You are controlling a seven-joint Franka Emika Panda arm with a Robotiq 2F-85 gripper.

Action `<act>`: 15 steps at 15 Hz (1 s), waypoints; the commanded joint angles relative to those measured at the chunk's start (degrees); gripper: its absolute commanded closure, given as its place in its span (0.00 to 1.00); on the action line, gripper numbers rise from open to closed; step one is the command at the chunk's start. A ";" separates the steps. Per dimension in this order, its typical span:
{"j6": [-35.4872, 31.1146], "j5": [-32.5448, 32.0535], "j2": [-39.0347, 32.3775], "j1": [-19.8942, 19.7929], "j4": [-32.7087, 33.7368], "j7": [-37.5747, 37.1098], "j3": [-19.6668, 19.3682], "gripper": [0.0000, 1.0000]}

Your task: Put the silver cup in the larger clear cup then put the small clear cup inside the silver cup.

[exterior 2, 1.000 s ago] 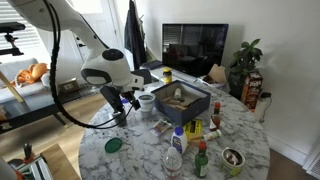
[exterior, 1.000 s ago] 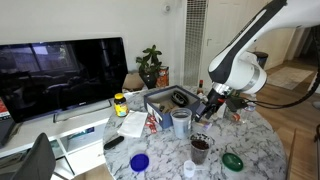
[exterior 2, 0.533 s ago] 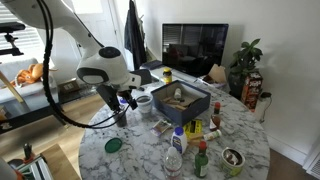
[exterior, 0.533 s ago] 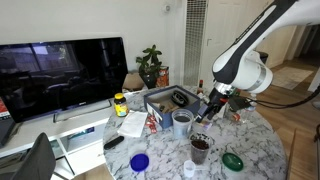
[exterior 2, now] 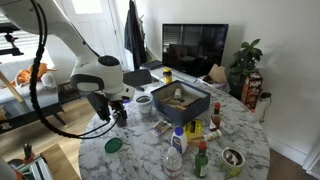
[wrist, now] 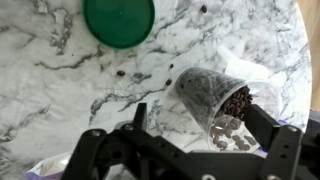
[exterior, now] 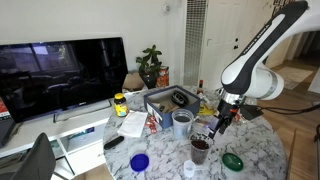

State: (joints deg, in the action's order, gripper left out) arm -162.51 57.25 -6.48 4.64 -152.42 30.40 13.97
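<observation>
Small clear cup point(wrist: 212, 98) - short see-through tumbler, dark reddish-brown tint, upright on the marble table point(wrist: 60, 90), dark coffee beans in it. Larger clear cup point(exterior: 181, 123) - pale bluish translucent, whitish rim, upright, near the small one point(exterior: 200, 149) but apart from it. The silver cup cannot be told apart at this size.

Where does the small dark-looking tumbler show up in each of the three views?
Exterior view: the small clear cup stands right of centre, near the table's front edge.
Exterior view: it sits left of centre, partly hidden below the end effector.
Wrist view: it is right of centre.
Shared landmark: the green lid lies near the cup in all three.
</observation>
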 commanded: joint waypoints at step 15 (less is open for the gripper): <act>-6.45 15.09 -3.09 0.82 0.95 1.94 3.85 0.00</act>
State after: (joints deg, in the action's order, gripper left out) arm -166.14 68.17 -8.23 4.93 -152.11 30.40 16.66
